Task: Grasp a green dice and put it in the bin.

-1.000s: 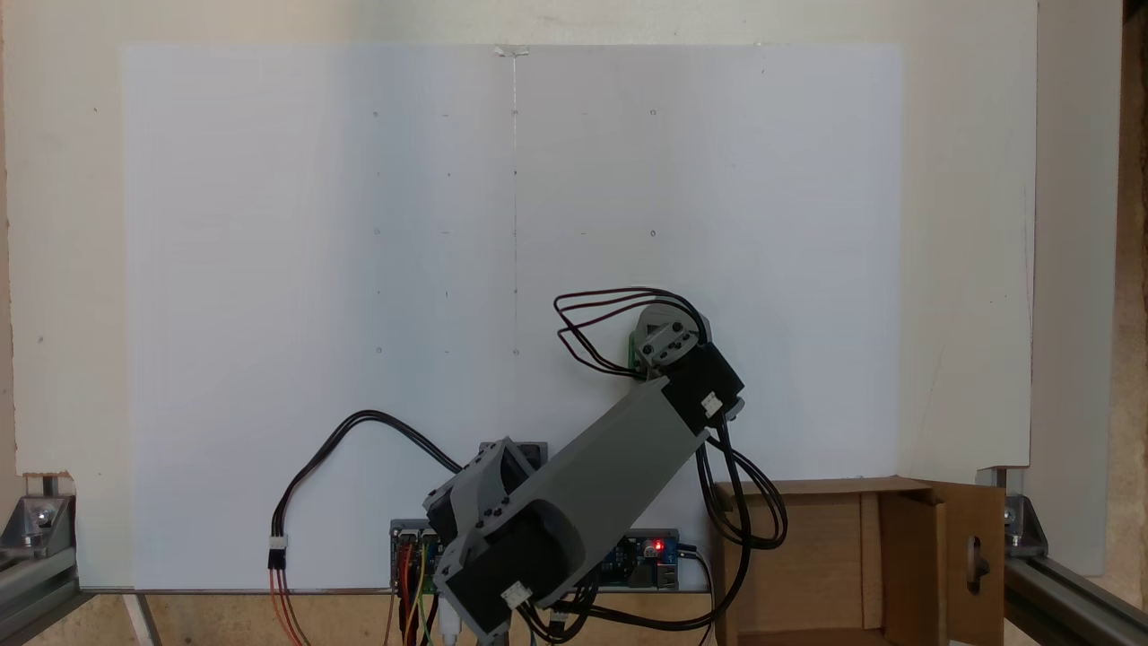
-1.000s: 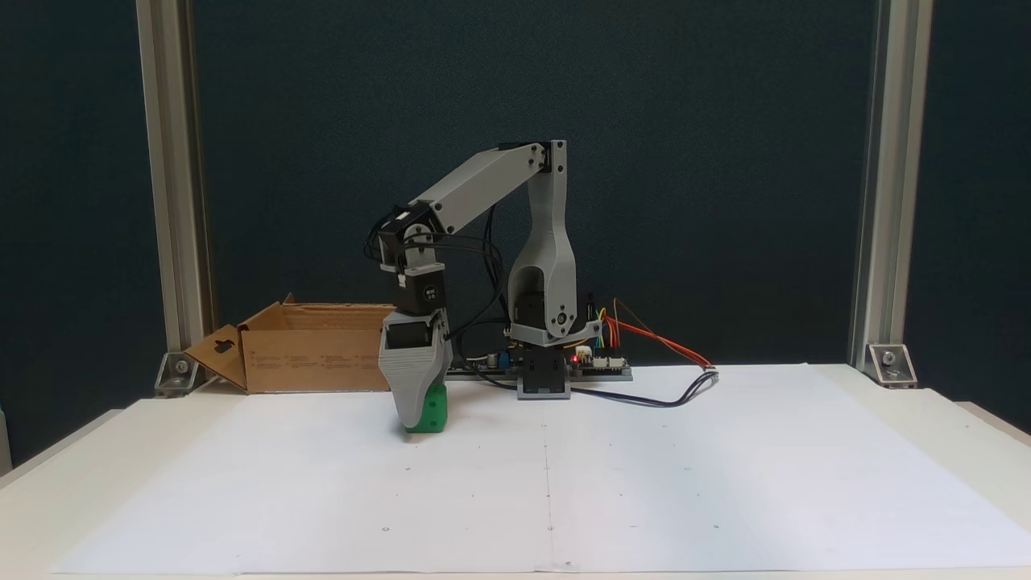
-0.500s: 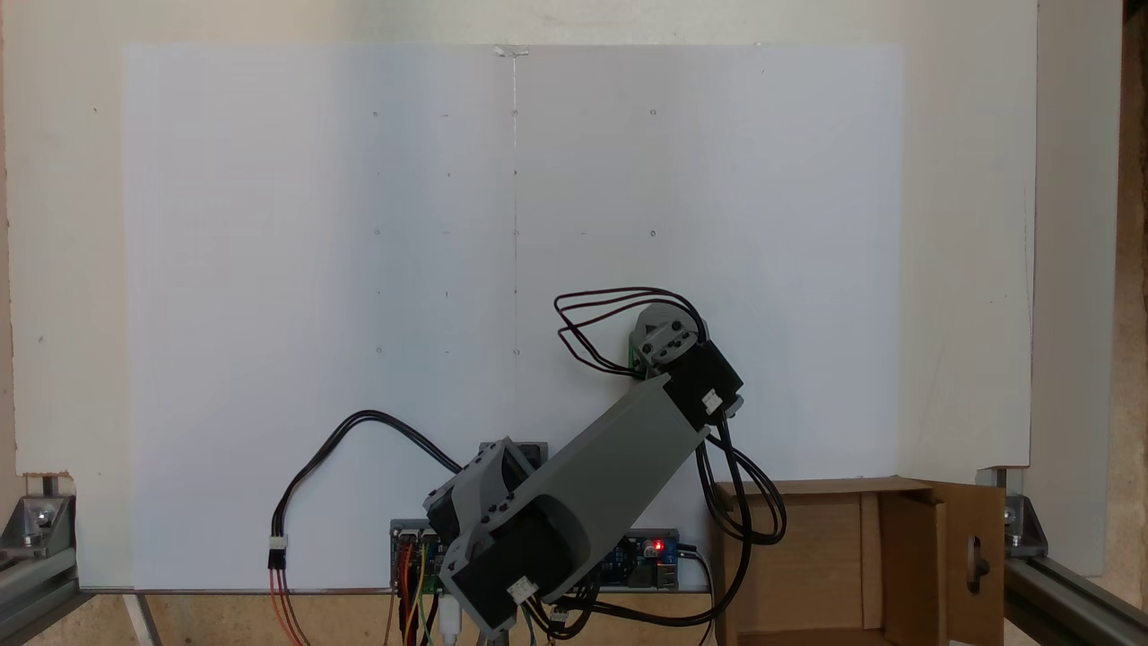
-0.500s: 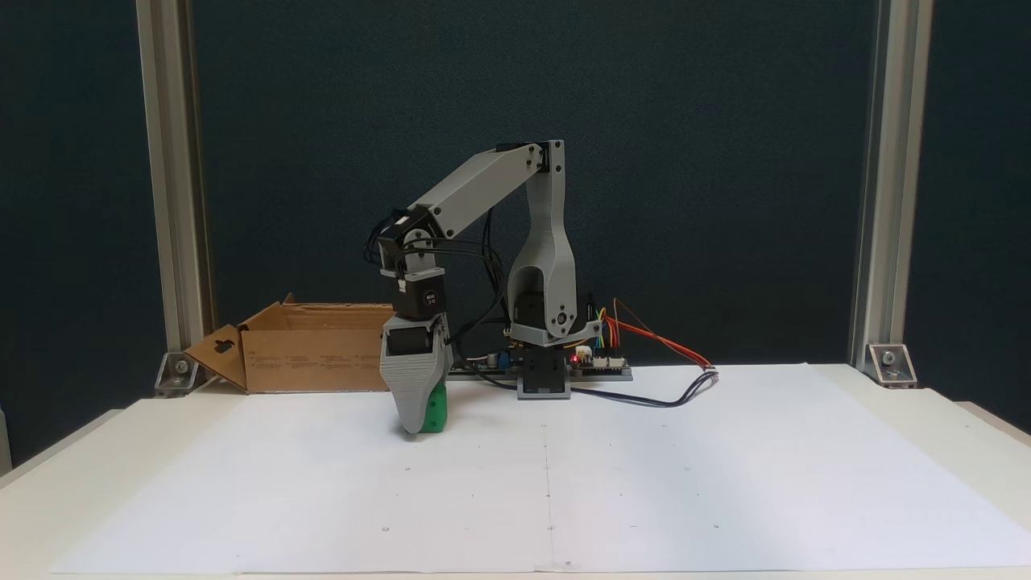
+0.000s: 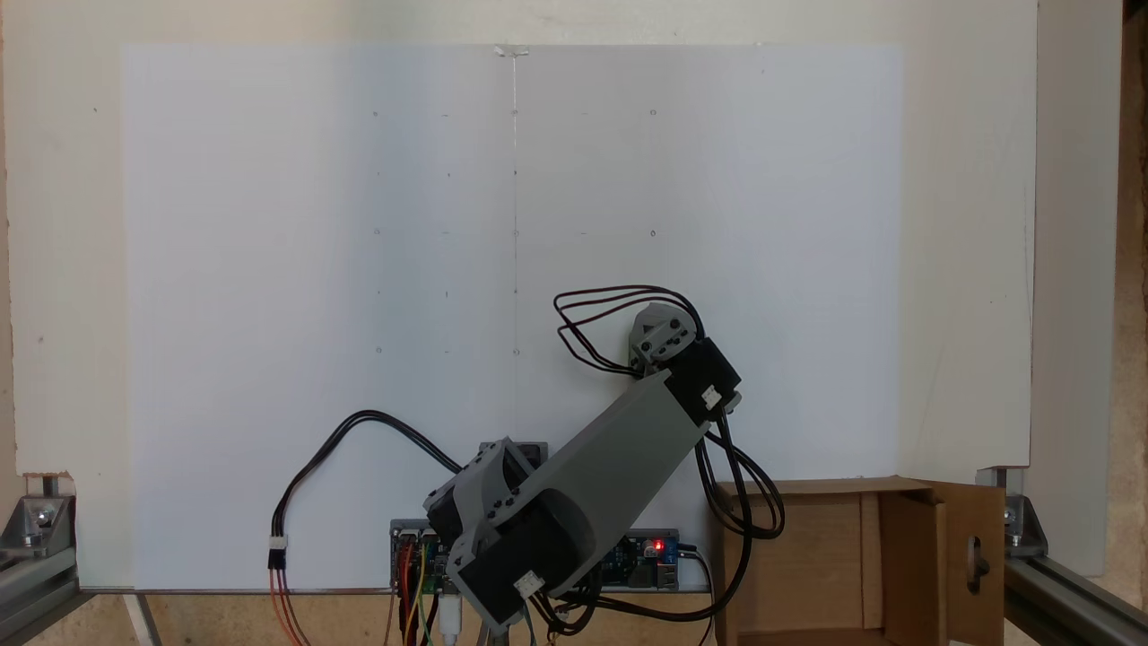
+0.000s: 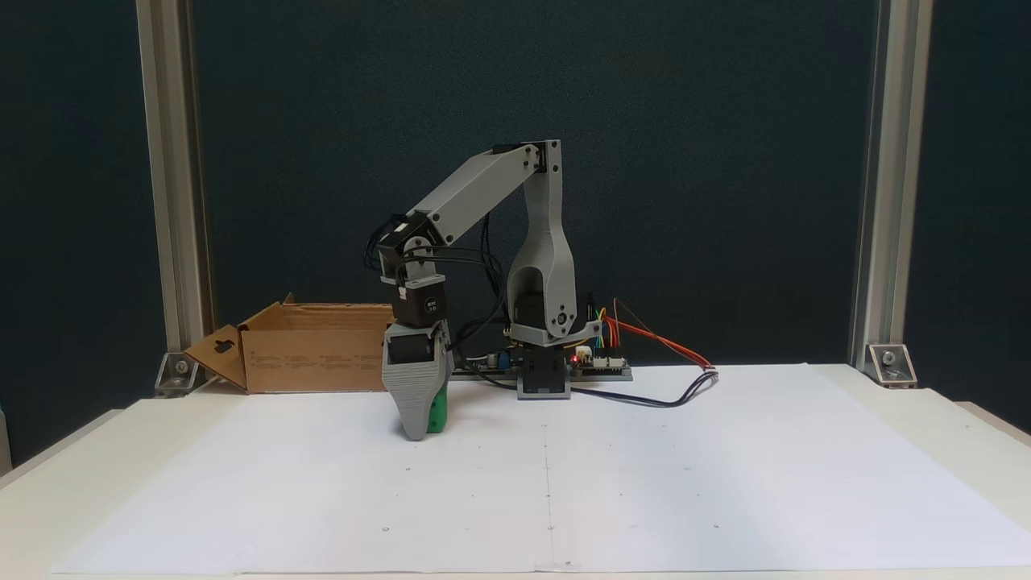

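In a fixed view my gripper (image 6: 418,433) points straight down, its tip at the white paper. One broad grey jaw faces the camera and hides the other. The green dice (image 6: 437,412) shows as a narrow green strip at that jaw's right edge, low against the paper. Whether the jaws press on it cannot be told. From above, the wrist motor (image 5: 664,334) covers the gripper and the dice. The bin (image 6: 318,348), an open brown cardboard box with a holed flap, stands behind and to the left of the gripper; from above the bin (image 5: 812,488) is at the lower right.
A large white paper sheet (image 5: 359,269) covers the table. The arm's base and its circuit board (image 6: 592,362) with coloured wires sit at the table's back edge. Aluminium posts (image 6: 165,201) stand at both back corners. Black cables (image 5: 744,511) loop over the bin's near corner.
The wrist has turned a little and shifted slightly toward the base. Less of the green dice shows beside the jaw than a second ago.
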